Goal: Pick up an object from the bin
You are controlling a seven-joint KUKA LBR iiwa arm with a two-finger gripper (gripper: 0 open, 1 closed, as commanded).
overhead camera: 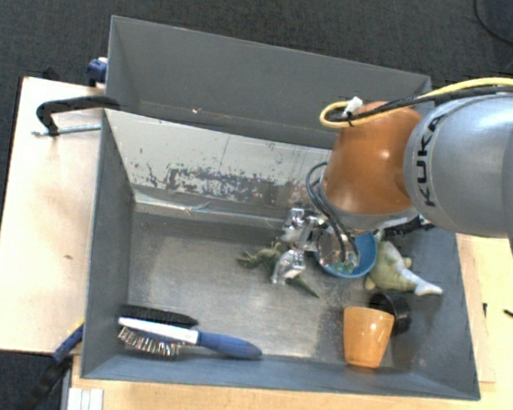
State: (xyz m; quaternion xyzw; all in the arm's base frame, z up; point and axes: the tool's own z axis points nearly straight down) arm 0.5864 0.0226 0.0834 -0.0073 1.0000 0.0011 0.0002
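My gripper hangs low over the middle of the bin, under the arm's orange cover. Its metal fingers stand right over a small dark green toy figure lying on the bin floor; part of the toy is hidden by the fingers, and I cannot tell whether they touch it. A blue round dish sits just to the gripper's right, half hidden by the arm.
A pale green and white toy animal lies at the right wall. An orange cup stands upright near the front right, with a small black thing behind it. A blue-handled brush lies along the front left.
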